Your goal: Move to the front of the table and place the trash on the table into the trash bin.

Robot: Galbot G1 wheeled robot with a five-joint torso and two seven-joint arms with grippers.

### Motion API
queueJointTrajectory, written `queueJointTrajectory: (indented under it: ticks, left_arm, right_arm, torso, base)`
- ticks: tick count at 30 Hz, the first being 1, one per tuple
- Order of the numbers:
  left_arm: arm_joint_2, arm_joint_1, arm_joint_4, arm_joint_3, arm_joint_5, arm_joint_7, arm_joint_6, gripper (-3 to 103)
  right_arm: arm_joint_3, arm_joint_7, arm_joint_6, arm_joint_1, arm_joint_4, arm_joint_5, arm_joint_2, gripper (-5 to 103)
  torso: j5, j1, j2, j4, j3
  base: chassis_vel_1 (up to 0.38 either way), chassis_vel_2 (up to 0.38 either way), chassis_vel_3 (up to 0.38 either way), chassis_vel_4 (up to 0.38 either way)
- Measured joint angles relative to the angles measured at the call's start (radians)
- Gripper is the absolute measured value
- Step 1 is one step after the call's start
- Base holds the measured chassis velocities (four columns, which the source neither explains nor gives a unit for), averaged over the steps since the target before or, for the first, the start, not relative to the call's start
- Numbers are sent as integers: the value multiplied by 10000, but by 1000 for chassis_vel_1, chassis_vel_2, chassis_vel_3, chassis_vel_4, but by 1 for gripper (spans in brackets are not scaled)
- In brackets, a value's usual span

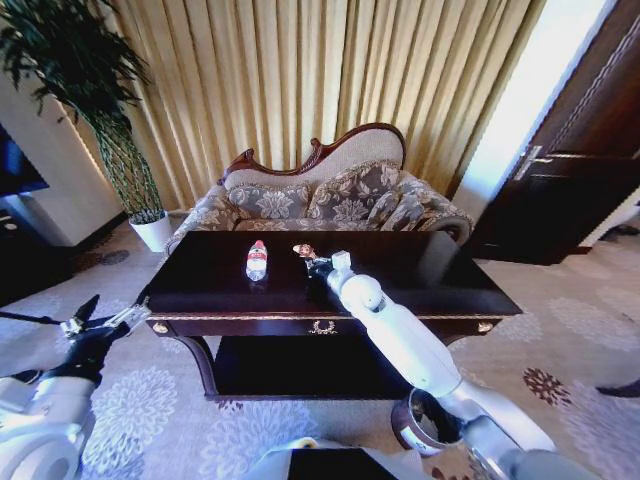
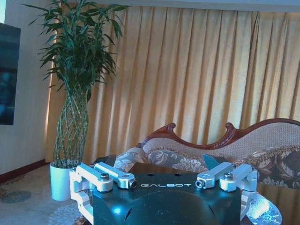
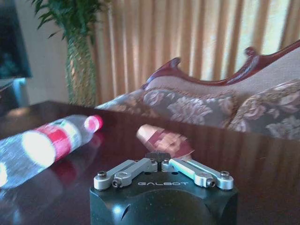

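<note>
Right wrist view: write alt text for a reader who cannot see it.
The right end effector, fingers closed together, sits low over the dark table at the near edge of an orange-brown wrapper. A clear plastic bottle with a red label lies on its side beside it, with a floral sofa and gold curtains behind.

Three cameras, all facing the sofa (image 1: 330, 190) across the tabletop (image 1: 420, 270).

Your head view looks forward and down from above. The right wrist view sits low over the tabletop, close behind its claw (image 3: 157, 159), with the bottle (image 3: 44, 145) near. Your left wrist view looks level from beside the tabletop; both wrist views share sofa, curtain (image 2: 187, 70) and plant (image 2: 77, 61).
</note>
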Motion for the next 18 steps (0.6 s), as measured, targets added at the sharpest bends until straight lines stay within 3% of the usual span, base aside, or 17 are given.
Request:
queueJointTrajectory:
  ticks: [12,14,18]
  left_arm:
    - [21,20,0,87,36,4,14,100]
    - [22,49,0,53,38,6,15,100]
    - [13,83,0,38,46,15,15,100]
  right_arm:
    - [860,-34,31,-659,647,177,-717,-1]
    - [870,-186,27,-652,670,171,-749,9]
    - [762,-235,18,-515,558,169,-739,20]
  torso:
    - [2,0,0,-2,0]
    - [0,0,0,-1,0]
    - [-1,0,0,-1,0]
  base:
    - [0,0,0,0]
    - [0,0,0,0]
    - [0,0,0,0]
